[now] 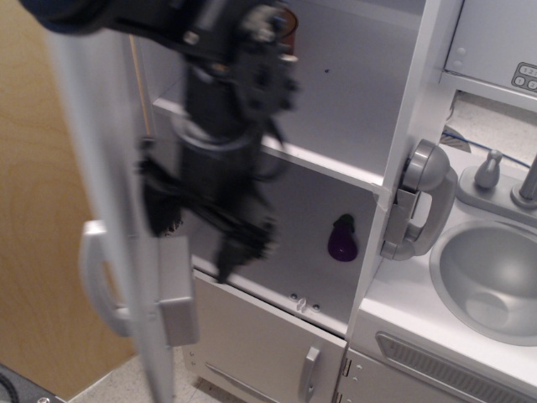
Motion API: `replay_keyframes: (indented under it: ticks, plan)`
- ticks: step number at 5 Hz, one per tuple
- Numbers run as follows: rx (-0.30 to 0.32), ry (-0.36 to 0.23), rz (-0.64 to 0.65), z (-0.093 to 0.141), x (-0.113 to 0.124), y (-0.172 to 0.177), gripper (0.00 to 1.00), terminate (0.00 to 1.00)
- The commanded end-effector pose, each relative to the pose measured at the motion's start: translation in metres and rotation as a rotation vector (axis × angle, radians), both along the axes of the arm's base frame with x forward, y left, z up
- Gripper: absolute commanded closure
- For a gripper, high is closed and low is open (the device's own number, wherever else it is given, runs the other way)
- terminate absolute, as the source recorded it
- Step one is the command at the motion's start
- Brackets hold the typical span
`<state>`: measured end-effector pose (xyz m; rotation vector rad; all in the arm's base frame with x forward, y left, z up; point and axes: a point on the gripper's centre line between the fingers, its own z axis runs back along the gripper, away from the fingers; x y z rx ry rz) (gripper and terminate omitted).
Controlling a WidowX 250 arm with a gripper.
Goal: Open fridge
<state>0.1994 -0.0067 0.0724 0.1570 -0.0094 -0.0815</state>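
The tall white toy-kitchen fridge (336, 109) fills the middle of the view with its large white door (105, 210) swung far out to the left, so that the door shows almost edge-on as a pale, blurred vertical strip running from the top of the picture to the bottom. The door's silver bar handle (96, 277) sticks out on its left side, toward the wooden panel wall (33, 210), and a grey block (178, 290) stands out on its right, inner side. The black robot arm (222, 92) reaches down from the upper left into the gap between the door's edge and the open cabinet, and its black tool (201, 231) hangs just right of the door, in front of the lower compartment; it is smeared by motion, so I cannot tell how far its jaws stand apart or whether they touch the door. Inside, a white shelf (323, 164) splits the cabinet, and a small purple object (341, 239) sits at the back of the lower compartment, well clear of the tool. Below lies the smaller white lower door with a short silver handle (309, 374). At the cabinet's right edge hangs a grey toy phone handset (419, 201), beside the silver sink basin (491, 281) set in the white worktop (394, 306).
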Motion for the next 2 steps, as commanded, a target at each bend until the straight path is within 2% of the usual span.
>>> replay_keyframes:
  ticks: [1,2]
  plan:
    - [0.051,-0.023,0.121,-0.004,0.03,0.061,0.0,0.0]
    - [0.07,-0.077,0.178,-0.002,0.04,0.098,0.0,0.0]
